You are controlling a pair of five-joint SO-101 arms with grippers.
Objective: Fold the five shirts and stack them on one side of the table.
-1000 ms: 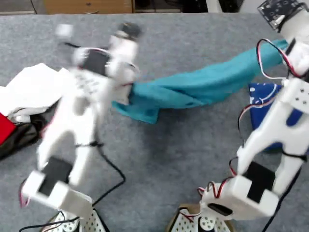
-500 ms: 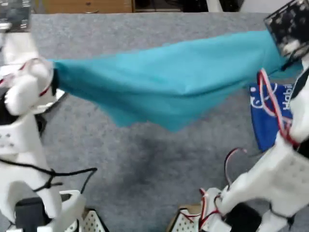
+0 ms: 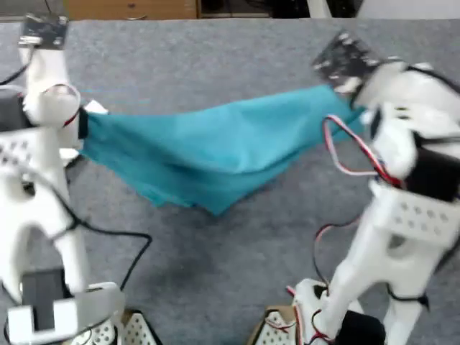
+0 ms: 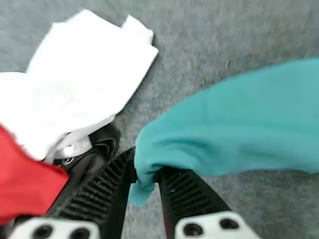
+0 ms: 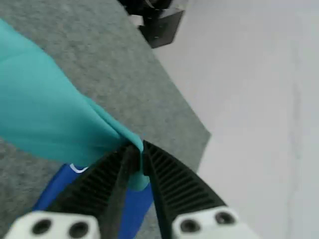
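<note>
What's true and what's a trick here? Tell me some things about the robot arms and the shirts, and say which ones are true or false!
1. The left gripper and the right gripper each pinch the teal shirt. True.
2. The teal shirt lies neatly folded on the table. False: it hangs stretched out between the two grippers.
3. A white shirt lies on the table by the left gripper. True.
4. The shirt below the right gripper is yellow. False: it is a blue shirt.
5. The left gripper holds the red shirt. False: the red shirt lies beside it, and the gripper holds the teal one.
</note>
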